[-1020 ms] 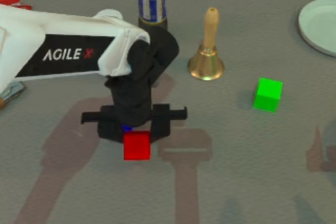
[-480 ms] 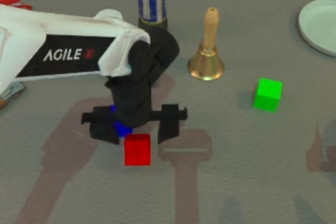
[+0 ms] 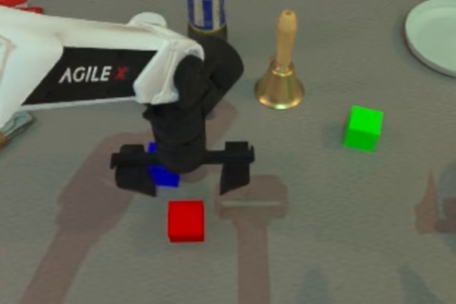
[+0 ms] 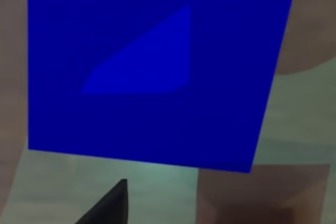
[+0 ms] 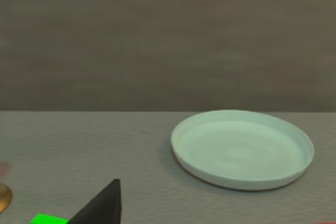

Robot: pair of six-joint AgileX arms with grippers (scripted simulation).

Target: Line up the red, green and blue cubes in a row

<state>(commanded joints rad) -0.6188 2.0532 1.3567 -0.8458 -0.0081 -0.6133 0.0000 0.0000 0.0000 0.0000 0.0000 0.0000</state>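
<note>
The left gripper (image 3: 182, 167) hangs over the table with its fingers (image 3: 235, 169) spread wide and nothing between them. The blue cube (image 3: 164, 174) lies under it, partly hidden by the wrist. The red cube (image 3: 186, 221) rests just in front of the fingertips, apart from them. The green cube (image 3: 363, 128) sits well off to the right, beyond the brass bell (image 3: 280, 85).
</note>
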